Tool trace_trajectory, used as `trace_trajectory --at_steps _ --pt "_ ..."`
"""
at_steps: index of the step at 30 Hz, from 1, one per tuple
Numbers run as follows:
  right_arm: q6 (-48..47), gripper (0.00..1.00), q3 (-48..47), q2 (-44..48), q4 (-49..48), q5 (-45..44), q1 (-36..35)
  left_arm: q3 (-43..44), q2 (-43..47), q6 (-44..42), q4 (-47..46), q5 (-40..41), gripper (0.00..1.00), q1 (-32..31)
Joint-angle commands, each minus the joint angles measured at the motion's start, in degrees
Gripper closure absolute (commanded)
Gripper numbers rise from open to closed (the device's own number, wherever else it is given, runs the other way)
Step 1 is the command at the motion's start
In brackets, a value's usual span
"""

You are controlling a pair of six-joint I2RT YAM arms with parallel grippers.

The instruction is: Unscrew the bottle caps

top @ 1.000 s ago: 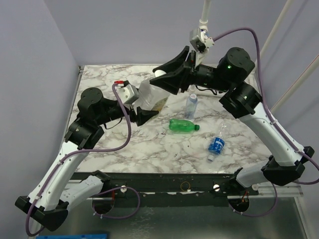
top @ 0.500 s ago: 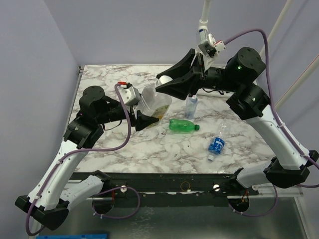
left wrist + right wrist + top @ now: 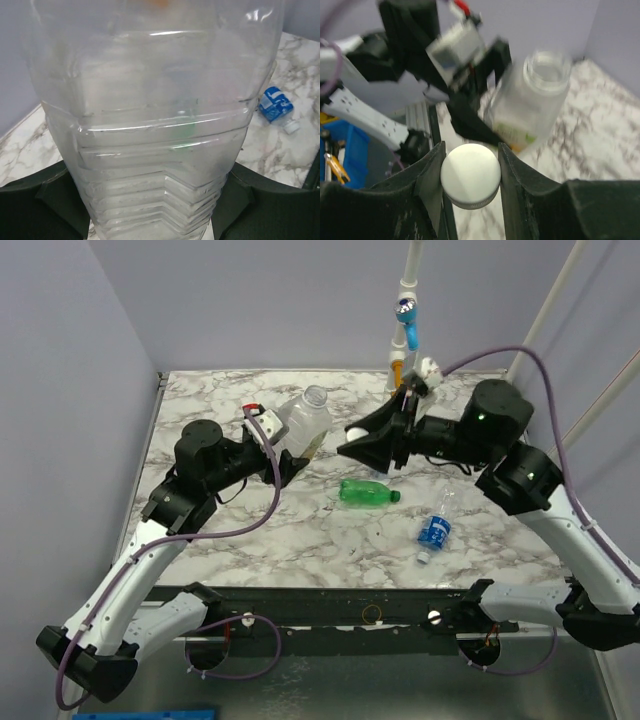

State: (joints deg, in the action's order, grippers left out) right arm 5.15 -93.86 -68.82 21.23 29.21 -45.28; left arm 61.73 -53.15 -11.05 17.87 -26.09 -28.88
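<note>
Gripping the tall clear bottle (image 3: 303, 423) near its base, my left gripper (image 3: 285, 462) is clamped around it; its neck is uncapped and it looks empty. My right gripper (image 3: 471, 160) pinches a white cap (image 3: 470, 176), apart from that bottle. A green bottle (image 3: 366, 493) and a blue-labelled bottle (image 3: 434, 530) lie on the marble table (image 3: 250, 530).

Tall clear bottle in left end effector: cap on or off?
Off. The tall clear plastic bottle has a bare mouth; the right end effector grips a round white plastic cap apart from it.
</note>
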Motion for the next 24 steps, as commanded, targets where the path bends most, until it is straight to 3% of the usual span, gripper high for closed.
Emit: trace_trajectory --at_steps 1,7,11,20,24 --pt "2.23 0.99 16.17 0.96 3.65 -5.08 0.01 -2.43 0.67 -0.26 -7.09 12.12 0.96 0.14" --pt "6.71 0.99 36.37 0.38 -8.33 -7.37 -0.56 -2.49 1.20 1.70 -9.29 13.74 0.95 0.14" --pt "8.49 0.99 44.53 -2.47 -17.50 -15.11 -4.37 -2.50 0.92 2.57 -9.43 15.89 0.95 0.14" --pt "8.53 0.99 51.25 -17.20 -34.91 -39.42 -15.75 -2.32 0.15 5.37 -9.52 14.86 0.94 0.23" --pt "9.28 0.92 53.57 -20.49 -40.19 -41.82 -16.34 -2.82 0.63 5.77 -9.45 14.41 0.94 0.23"
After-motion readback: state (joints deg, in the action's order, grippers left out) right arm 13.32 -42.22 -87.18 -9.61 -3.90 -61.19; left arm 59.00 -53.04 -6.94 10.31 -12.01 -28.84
